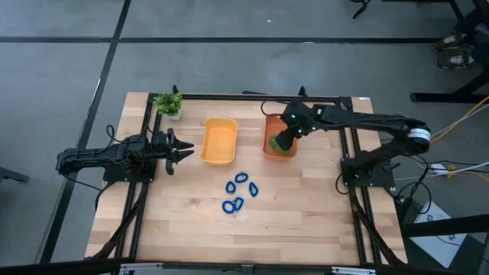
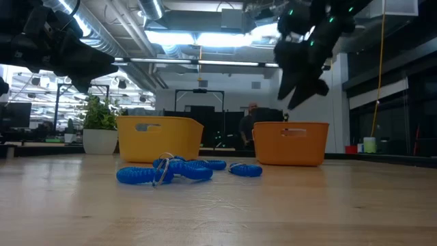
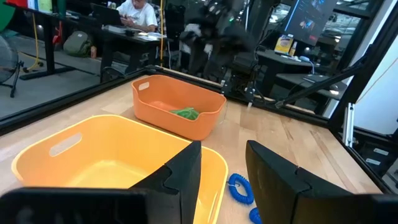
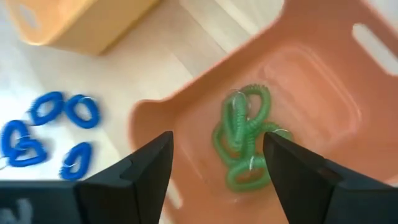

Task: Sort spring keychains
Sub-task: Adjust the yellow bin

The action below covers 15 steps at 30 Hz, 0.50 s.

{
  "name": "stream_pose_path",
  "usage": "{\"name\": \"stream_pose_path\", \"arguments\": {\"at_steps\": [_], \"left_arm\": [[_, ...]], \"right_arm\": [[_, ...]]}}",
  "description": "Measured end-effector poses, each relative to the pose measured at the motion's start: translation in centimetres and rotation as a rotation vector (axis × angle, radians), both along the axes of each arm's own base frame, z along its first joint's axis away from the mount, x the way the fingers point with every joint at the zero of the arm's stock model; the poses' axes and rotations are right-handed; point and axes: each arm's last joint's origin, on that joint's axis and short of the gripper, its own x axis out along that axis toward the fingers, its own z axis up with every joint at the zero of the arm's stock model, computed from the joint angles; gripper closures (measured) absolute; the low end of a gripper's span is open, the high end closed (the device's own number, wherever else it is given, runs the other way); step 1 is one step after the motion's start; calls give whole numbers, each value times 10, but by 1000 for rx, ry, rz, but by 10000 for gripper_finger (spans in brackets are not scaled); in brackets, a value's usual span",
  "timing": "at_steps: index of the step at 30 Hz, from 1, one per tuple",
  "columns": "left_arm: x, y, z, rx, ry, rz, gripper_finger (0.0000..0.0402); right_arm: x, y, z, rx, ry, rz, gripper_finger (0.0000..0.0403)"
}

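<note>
Right hand (image 4: 217, 165), open and empty, hovers above green spring keychains (image 4: 244, 138) in the orange bin (image 4: 323, 81).

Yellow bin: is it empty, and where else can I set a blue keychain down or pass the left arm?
The yellow bin looks empty. Bare wood lies between the left gripper and the blue keychains, and along the table's near edge. Crowded: the orange bin, holding green keychains under the right gripper's open fingers.

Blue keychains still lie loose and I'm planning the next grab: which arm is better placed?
Probably left. The left gripper waits open beside the empty yellow bin; the right gripper hangs open over the orange bin, farther from the blue keychains.
</note>
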Motion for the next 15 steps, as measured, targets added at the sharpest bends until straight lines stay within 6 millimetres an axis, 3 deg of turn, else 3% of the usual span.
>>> {"name": "stream_pose_path", "arguments": {"at_steps": [8,15], "left_arm": [[0,0,0,0,0,0,279],[0,0,0,0,0,0,279]], "right_arm": [[-11,48,38,-109,-162,108,224],[-33,93,66,-214,-300,315,293]]}}
